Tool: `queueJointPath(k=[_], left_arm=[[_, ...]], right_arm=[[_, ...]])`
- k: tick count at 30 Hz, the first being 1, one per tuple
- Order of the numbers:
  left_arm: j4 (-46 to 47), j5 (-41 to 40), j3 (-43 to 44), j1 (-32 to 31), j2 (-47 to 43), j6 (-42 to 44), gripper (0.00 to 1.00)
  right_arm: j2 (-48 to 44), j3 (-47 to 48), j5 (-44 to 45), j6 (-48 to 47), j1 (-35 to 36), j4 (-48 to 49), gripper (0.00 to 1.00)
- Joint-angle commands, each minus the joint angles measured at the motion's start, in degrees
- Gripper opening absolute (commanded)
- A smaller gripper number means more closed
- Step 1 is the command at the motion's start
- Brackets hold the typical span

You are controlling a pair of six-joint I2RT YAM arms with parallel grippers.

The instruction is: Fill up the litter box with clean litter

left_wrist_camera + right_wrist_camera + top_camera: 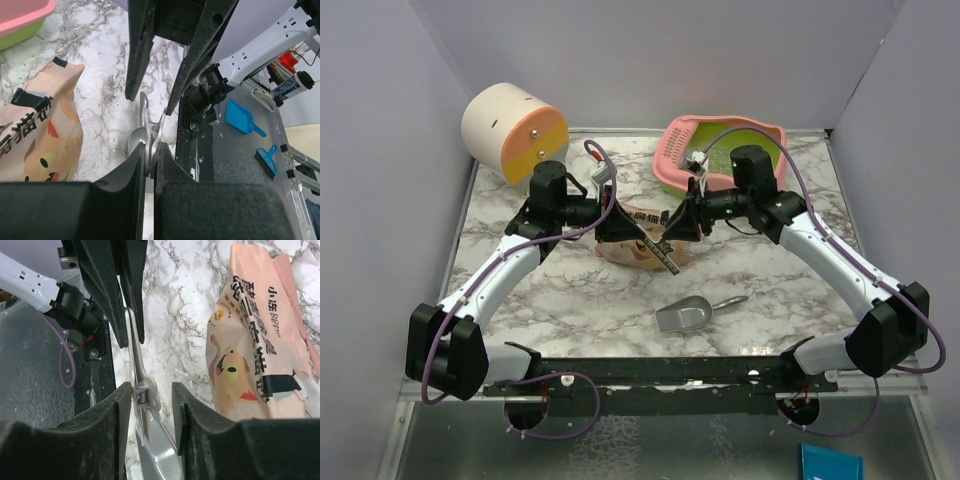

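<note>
The left gripper [150,156] is pressed together on one end of a slim pale clip [136,347], with only a sliver of gap where the clip passes between its fingers. The right gripper [150,390] faces it from the other side, jaws spread. The clip's hinged end stands between them, close against one finger and apart from the other. Whether that finger actually touches it cannot be told. The two grippers meet nose to nose over the middle of the marble table [570,300], and the clip is held edge-on above it.

Just beside them stands the bag [632,250], upright on the table. It is beige with a cat print, black tape patches and dark lettering. A grey scoop [685,316] rests nearer the arm bases, apart from the bag, with its handle pointing right.

The box [672,150] sits at the far right of the table, behind the right wrist. Its pink slotted rim and green basin are partly covered by that arm, and whether litter lies inside cannot be told. A cream-and-orange cylinder [515,130] lies on its side at the far left corner.
</note>
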Motion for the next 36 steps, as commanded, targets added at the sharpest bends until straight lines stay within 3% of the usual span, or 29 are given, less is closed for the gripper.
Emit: queueJointPath(k=[1,8,11,15,20,24,26,29,34,36], left_arm=[[2.8,3.8,-0.7,0.0,-1.4,0.3,0.0],[4.0,4.4,0.3,0.3,-2.0,-0.9,0.0],[5.1,4.5,0.7,0.3,-1.7,-1.8,0.0],[7.5,4.6,0.5,0.3,-1.8,-3.4,0.0],[8.3,4.6,0.4,0.2,-2.1,-3.9,0.0],[7.8,4.4,0.2,0.2,-2.2,-3.5,0.0],[5.9,3.5,0.3,0.3,-2.4,-1.8,0.0],[-1.4,-3.8,1.6,0.3,-2.9,4.5,0.25],[-10.4,-26.0,4.6,0.3,-4.3,13.9,0.42],[-12.2,-36.3,5.7,0.3,-4.3,15.9,0.53]], right_arm=[[-2.3,-1.7,-2.4,-2.0,0.3,0.8,0.4],[-2.6,-2.5,-6.5,-3.6,0.3,-0.1,0.47],[-3.5,-3.8,-7.2,-2.6,0.3,1.6,0.61],[-3.0,-4.4,-8.0,-2.2,0.3,2.9,0.61],[-1.4,-4.1,-8.7,-1.7,0.3,3.5,0.45],[-1.0,-4.0,-7.7,-0.5,0.3,4.8,0.02],[-1.1,-4.2,-5.6,0.8,0.3,5.5,0.01],[-1.4,-3.8,-2.5,1.0,0.3,5.1,0.01],[-0.9,0.1,12.2,-0.2,0.3,-0.3,0.01],[-0.4,2.3,20.6,-2.5,0.3,-2.8,0.01]])
